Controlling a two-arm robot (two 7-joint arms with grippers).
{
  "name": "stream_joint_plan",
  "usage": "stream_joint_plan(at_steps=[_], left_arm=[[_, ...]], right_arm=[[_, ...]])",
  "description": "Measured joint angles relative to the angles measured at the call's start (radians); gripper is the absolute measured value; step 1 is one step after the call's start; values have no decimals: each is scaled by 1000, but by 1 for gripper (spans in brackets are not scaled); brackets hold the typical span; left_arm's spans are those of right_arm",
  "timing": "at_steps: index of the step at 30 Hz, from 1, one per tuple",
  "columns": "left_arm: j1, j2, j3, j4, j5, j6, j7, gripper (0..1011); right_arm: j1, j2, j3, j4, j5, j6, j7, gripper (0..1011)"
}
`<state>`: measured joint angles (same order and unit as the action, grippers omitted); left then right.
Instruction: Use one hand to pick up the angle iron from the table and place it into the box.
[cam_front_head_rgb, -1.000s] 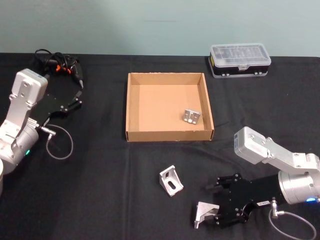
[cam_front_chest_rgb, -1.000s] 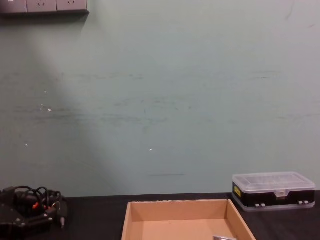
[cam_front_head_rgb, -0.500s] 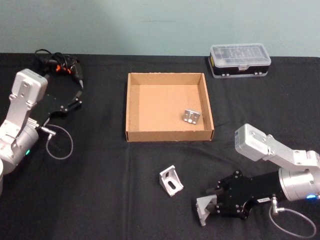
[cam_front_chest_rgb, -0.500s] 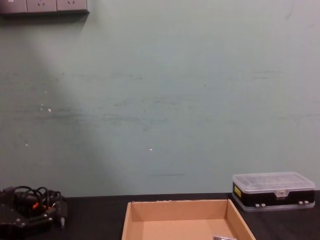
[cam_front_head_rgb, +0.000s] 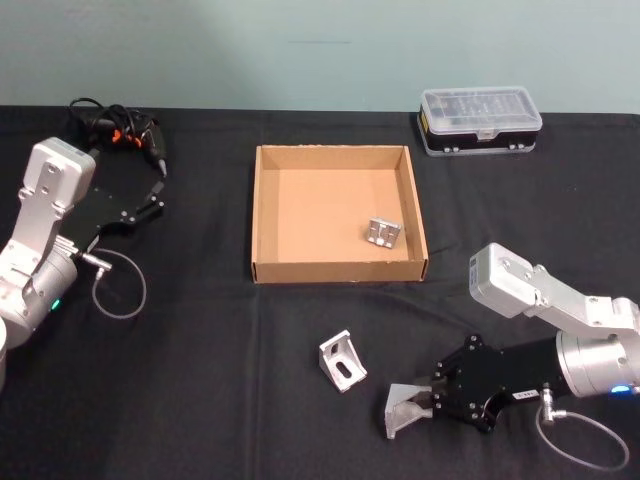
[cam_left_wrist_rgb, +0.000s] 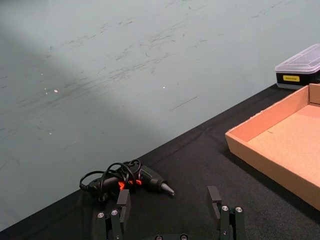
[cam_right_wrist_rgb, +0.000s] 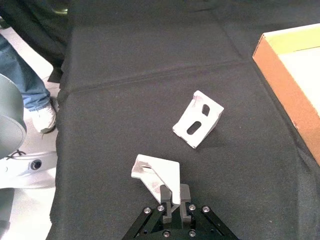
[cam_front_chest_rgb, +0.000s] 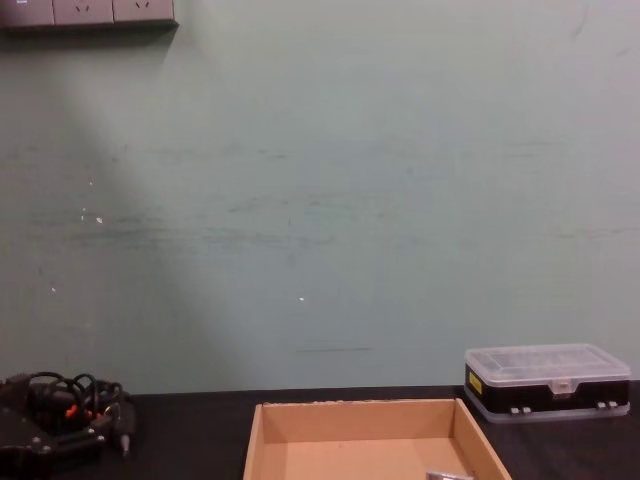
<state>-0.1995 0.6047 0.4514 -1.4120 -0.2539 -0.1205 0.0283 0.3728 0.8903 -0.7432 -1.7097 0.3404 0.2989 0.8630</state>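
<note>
Metal, stiff and likely slippery: the right gripper (cam_right_wrist_rgb: 174, 194) is closed on one flat flange of the angle iron (cam_right_wrist_rgb: 156, 173); the left gripper (cam_front_head_rgb: 152, 197) hangs open, far left.

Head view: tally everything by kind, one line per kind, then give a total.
angle irons: 3, one in the box, one loose on the table, one held by the right gripper
box: 1
black case with clear lid: 1
cabled tool: 1
grippers: 2, the left gripper open at the table's left
Total: 8
</note>
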Motion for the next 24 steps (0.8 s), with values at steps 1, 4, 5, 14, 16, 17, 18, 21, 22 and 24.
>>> stream_joint_plan(at_steps=[1,4,5,14,16,17,18,21,22,24], left_arm=[[0,0,0,0,0,0,0,1000],[0,0,0,0,0,0,0,1000],[0,0,0,0,0,0,0,1000],[0,0,0,0,0,0,0,1000],[0,0,0,0,0,0,0,1000],[0,0,0,0,0,0,0,1000],[0,0,0,0,0,0,0,1000],[0,0,0,0,0,0,0,1000],[0,0,0,0,0,0,0,1000],[0,0,0,0,0,0,0,1000]], right_arm=[[-1,0,1,-1,0,-1,-3,106],[-3,-2,7,-4,5,-2,-6,106],[-3,-3,9,-5,7,-2,-7,106],[13,-19,55,-32,60,-14,-28,106],[20,-22,64,-34,65,-18,-35,106],[28,-25,72,-35,68,-22,-44,106],[31,-27,76,-35,68,-24,-50,106],[44,-38,92,-25,65,-34,-79,106],[50,-46,101,-17,60,-39,-96,106],[57,-58,110,-6,55,-45,-116,106]])
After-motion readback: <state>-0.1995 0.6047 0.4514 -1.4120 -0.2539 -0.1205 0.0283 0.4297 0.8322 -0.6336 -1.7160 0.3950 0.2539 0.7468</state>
